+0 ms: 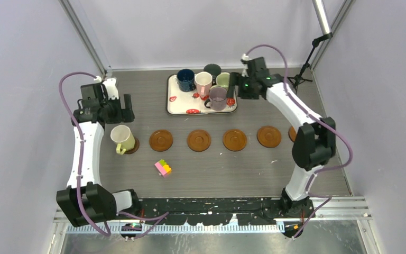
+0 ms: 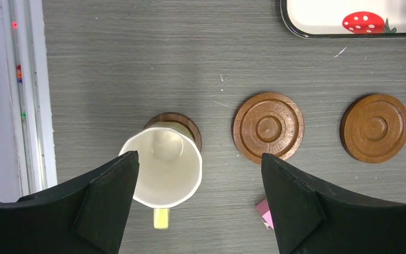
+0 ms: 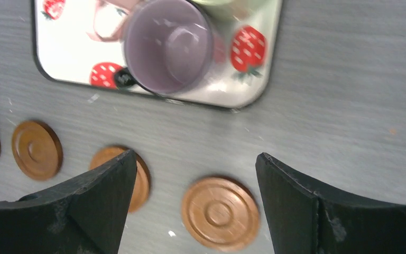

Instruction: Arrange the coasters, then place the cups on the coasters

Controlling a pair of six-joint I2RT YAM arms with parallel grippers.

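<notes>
Several brown coasters lie in a row across the table, among them one (image 1: 161,139), another (image 1: 199,140) and a third (image 1: 234,139). The cream-yellow cup (image 1: 121,138) stands on the leftmost coaster (image 2: 187,124). My left gripper (image 2: 198,155) hangs open above that cup (image 2: 161,169), holding nothing. The other cups stand on the strawberry tray (image 1: 182,101): dark blue (image 1: 185,79), pink (image 1: 203,82), dark grey-green (image 1: 212,70), pale green (image 1: 223,80) and purple-grey (image 1: 218,97). My right gripper (image 3: 195,156) is open and empty, raised beside the tray's right end, with the purple-grey cup (image 3: 168,50) ahead of it.
A small pink-yellow-green block toy (image 1: 163,168) lies in front of the coaster row. The rightmost coaster (image 1: 293,133) is partly hidden by my right arm. Frame posts and a small tripod (image 1: 300,79) stand at the back corners.
</notes>
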